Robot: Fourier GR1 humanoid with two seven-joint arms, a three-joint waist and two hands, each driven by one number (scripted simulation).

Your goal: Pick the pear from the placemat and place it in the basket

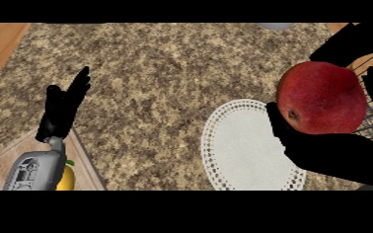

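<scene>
A large red fruit [322,97] fills the right side of the head view, lifted close to the camera. My right hand [320,150] is curled round it from below, and black fingers show at its far edge too. Under and left of it lies the white lace-edged placemat [241,150], with nothing on it. A dark wire basket [358,61] shows at the right edge, mostly hidden behind the fruit and hand. My left hand [62,111] rests open at the left, fingers pointing up.
The speckled granite counter [160,74] spreads across the middle. A yellow object [67,177] sits beside my left forearm on a wooden board at the lower left. A grey object [275,25] peeks in at the top edge.
</scene>
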